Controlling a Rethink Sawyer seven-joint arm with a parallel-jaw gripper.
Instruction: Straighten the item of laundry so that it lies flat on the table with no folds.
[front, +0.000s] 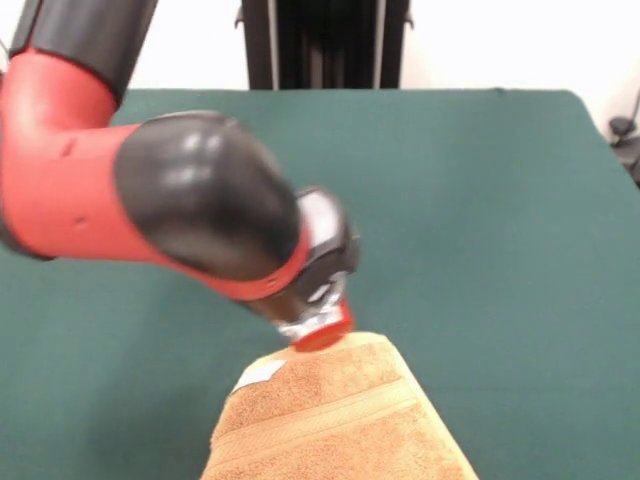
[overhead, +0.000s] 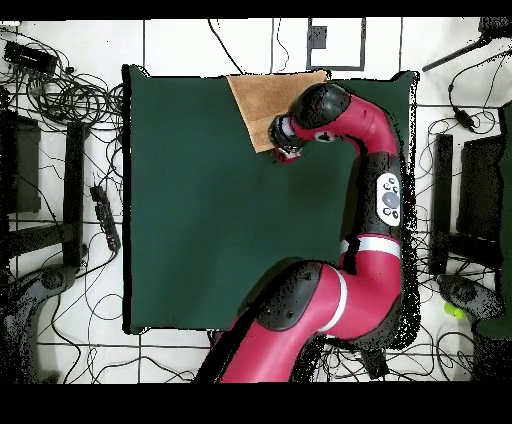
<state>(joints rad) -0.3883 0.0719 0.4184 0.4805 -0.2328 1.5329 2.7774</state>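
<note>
At the towel's corner nearest the robot, the gripper (front: 318, 330) is pressing down or hovering right at the cloth; its fingers are hidden under the wrist housing in both views, so I cannot tell whether they are spread or closed. An orange-red tip is showing just above the terry surface. The orange-tan hand towel (front: 335, 420) is lying at the table's edge farthest from the robot's base, running off the bottom of the front view, with a woven stripe band crossing it and a small white label (front: 259, 375) near the gripper. The green table (front: 500, 250) is lying bare around it. Overhead, the red and black arm (overhead: 375, 190) is reaching across the table (overhead: 190, 200) to the towel (overhead: 262, 100).
</note>
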